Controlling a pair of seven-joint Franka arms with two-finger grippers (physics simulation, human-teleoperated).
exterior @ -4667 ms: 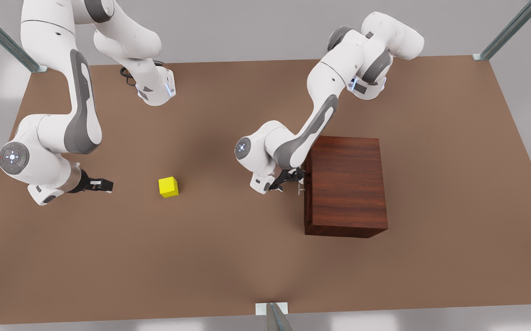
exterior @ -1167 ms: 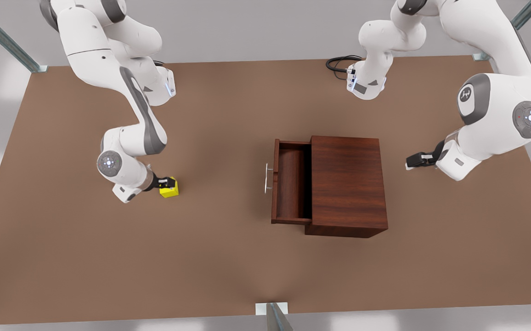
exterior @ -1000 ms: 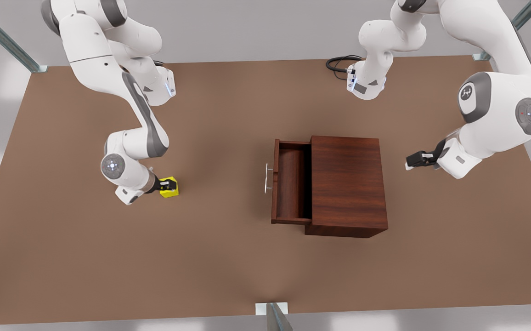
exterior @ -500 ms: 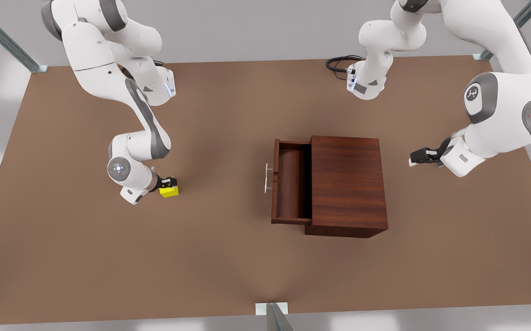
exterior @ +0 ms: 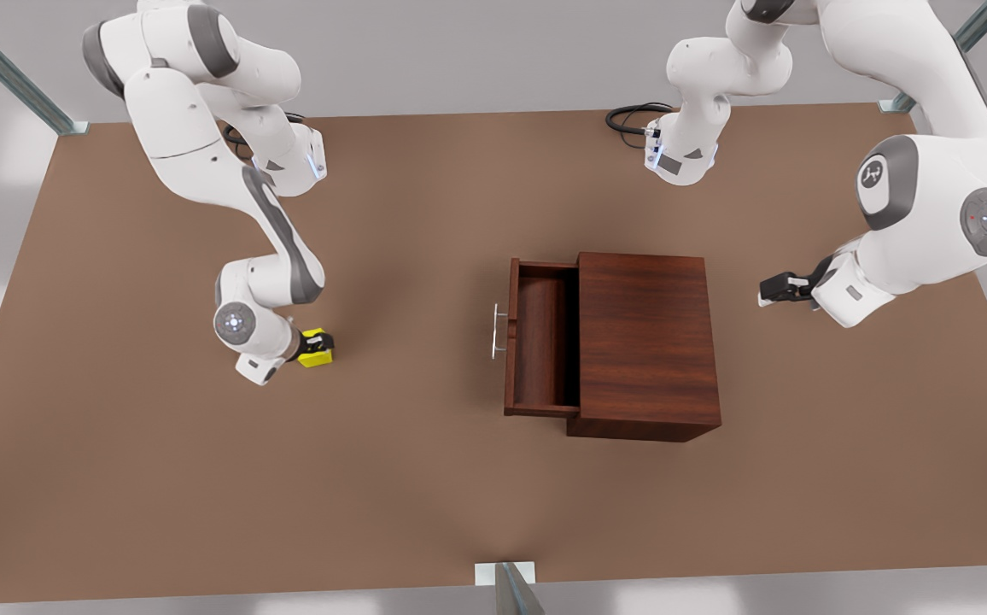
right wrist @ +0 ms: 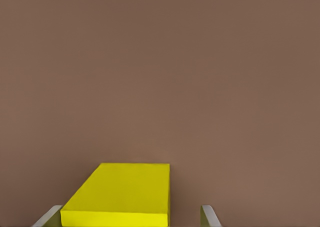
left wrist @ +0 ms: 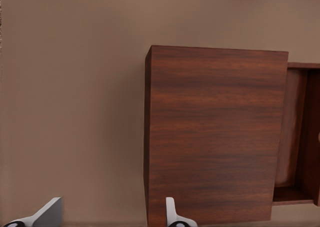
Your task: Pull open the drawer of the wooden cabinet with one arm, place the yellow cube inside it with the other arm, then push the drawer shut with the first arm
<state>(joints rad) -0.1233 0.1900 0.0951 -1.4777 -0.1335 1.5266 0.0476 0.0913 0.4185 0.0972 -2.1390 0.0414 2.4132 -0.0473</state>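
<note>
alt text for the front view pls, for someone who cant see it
Seen from above, the right gripper sits at the yellow cube on the brown table. At centre, the wooden cabinet has its drawer pulled open toward the front view's left; the left gripper waits to the right of the cabinet.

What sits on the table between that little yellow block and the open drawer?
Nothing: in the front view only bare tabletop separates the yellow cube from the drawer.
</note>
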